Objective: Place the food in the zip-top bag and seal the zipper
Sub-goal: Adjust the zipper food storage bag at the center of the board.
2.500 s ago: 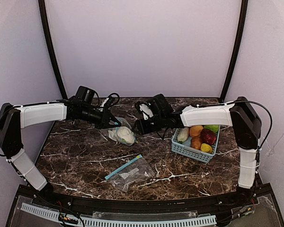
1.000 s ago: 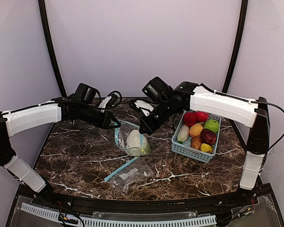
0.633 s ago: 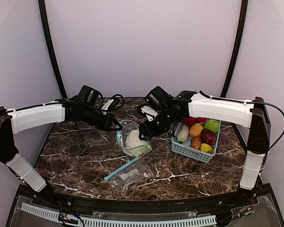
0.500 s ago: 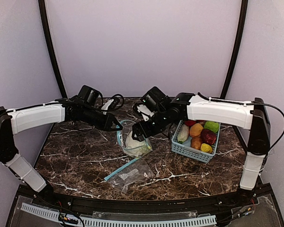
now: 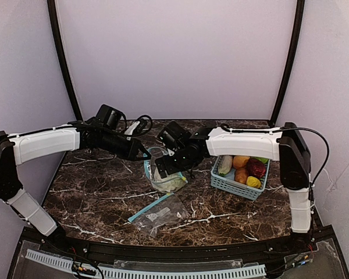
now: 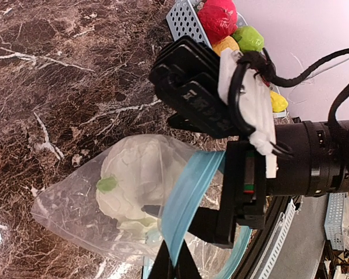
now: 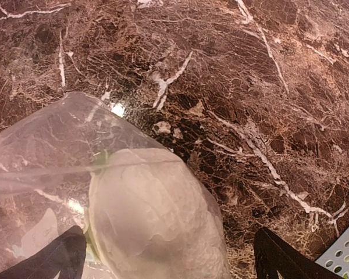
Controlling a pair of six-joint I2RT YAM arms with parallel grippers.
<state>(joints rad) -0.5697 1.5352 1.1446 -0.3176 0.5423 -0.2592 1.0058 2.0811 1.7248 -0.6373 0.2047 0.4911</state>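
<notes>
A clear zip-top bag (image 5: 151, 173) with a blue zipper strip stands at the table's middle, a white cauliflower (image 6: 134, 180) inside it. My left gripper (image 5: 145, 156) is shut on the blue zipper strip at the bag's rim (image 6: 186, 203). My right gripper (image 5: 161, 170) hangs open over the bag's mouth and holds nothing. In the right wrist view the cauliflower (image 7: 157, 215) lies between its spread fingers (image 7: 58, 258). More food, an orange piece (image 5: 241, 161), a red apple (image 5: 256, 167) and a yellow piece (image 5: 253, 181), sits in the light-blue basket (image 5: 232, 186).
A second, flat empty zip-top bag (image 5: 160, 212) lies nearer the front edge. The basket stands right of the bag, close to the right arm. Purple walls and two black poles close in the back and sides.
My right gripper has opened, let go of the bag's rim and moved left and down over the bag's mouth. The bag has sunk a little. The left gripper keeps its hold.
</notes>
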